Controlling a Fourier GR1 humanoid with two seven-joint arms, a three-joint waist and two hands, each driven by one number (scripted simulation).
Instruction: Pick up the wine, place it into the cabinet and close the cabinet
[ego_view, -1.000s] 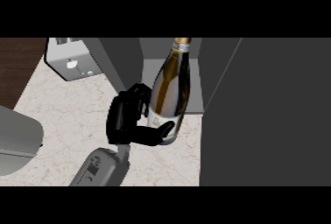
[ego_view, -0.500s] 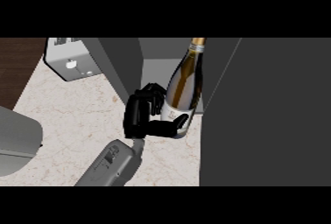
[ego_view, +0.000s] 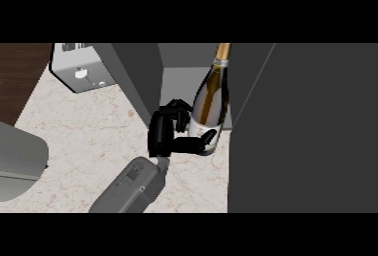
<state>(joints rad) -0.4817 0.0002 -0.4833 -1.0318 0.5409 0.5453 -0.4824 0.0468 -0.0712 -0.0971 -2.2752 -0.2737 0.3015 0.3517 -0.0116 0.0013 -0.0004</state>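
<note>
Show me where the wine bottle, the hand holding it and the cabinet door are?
Wine bottle (ego_view: 209, 102), head view, on the dark glass body.
Hand (ego_view: 159, 134), head view, on the black palm beside the bottle.
Cabinet door (ego_view: 310, 130), head view, on its wide dark panel.

Cabinet walls (ego_view: 140, 80) flank the wine (ego_view: 209, 107); narrow gap.

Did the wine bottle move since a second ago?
Yes. The wine bottle, held by the hand, has shifted right and farther in, toward the cabinet opening.
</note>
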